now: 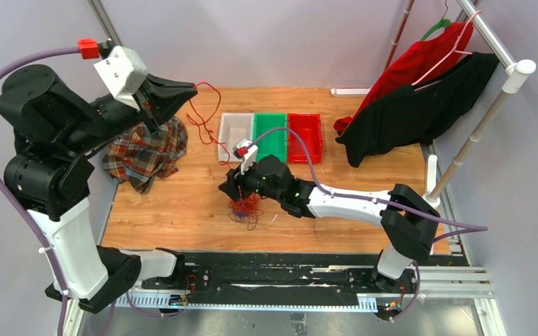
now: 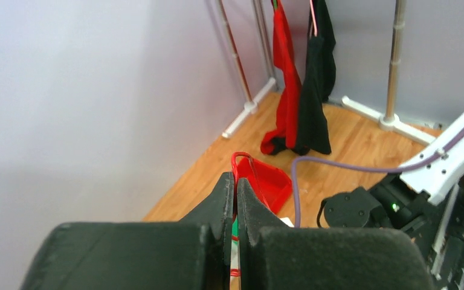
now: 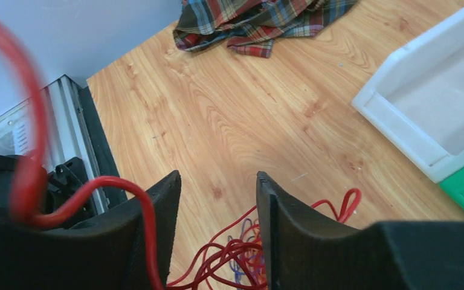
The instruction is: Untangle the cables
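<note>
A tangle of red, orange and purple cables [image 1: 245, 208] lies on the wooden table; it also shows between the right fingers in the right wrist view [image 3: 241, 254]. My left gripper [image 1: 192, 87] is raised high at the back left and shut on a red cable [image 1: 207, 112]. That cable loops out of its tips [image 2: 241, 158] and hangs down towards the bins. My right gripper [image 1: 232, 190] is open, low over the tangle, its jaws apart [image 3: 217, 199] with nothing pinched. A red strand drapes over its left finger [image 3: 136, 199].
White bin [image 1: 235, 136], green bin [image 1: 271, 134] and red bin [image 1: 304, 135] stand side by side at the back. A plaid cloth [image 1: 147, 155] lies at the left. Red and black garments [image 1: 420, 98] hang on a rack at the right.
</note>
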Action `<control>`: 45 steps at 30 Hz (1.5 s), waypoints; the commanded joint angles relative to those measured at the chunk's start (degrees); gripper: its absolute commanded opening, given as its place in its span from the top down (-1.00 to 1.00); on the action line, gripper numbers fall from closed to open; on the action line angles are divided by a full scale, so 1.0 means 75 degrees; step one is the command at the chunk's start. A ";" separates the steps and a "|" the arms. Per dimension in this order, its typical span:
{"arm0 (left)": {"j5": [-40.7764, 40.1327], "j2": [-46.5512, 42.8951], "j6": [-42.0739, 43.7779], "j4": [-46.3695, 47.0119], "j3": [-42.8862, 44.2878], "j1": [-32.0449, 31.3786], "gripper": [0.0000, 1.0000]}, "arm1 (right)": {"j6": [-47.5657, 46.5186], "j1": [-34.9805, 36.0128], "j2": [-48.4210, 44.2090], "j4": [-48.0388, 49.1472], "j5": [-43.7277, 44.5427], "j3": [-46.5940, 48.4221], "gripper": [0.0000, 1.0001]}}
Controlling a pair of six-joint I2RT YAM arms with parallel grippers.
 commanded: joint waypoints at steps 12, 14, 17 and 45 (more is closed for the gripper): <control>-0.3505 -0.0233 -0.0568 0.3048 0.0616 -0.0045 0.99 | 0.0333 -0.0964 -0.0386 0.0884 0.0642 -0.2635 0.01; -0.4019 -0.0279 -0.0709 0.3544 0.0567 -0.0045 0.99 | 0.0345 -0.1012 -0.0384 0.0702 0.0624 -0.2717 0.00; -0.4687 -0.0616 -0.1036 0.4460 -0.0043 -0.0039 0.99 | 0.0414 -0.1059 -0.0514 0.0722 0.0657 -0.3011 -0.02; -0.4067 -0.0526 -0.0780 0.7943 0.0591 -0.0039 0.99 | 0.0528 -0.1198 -0.1378 -0.0696 0.0831 -0.2953 -0.49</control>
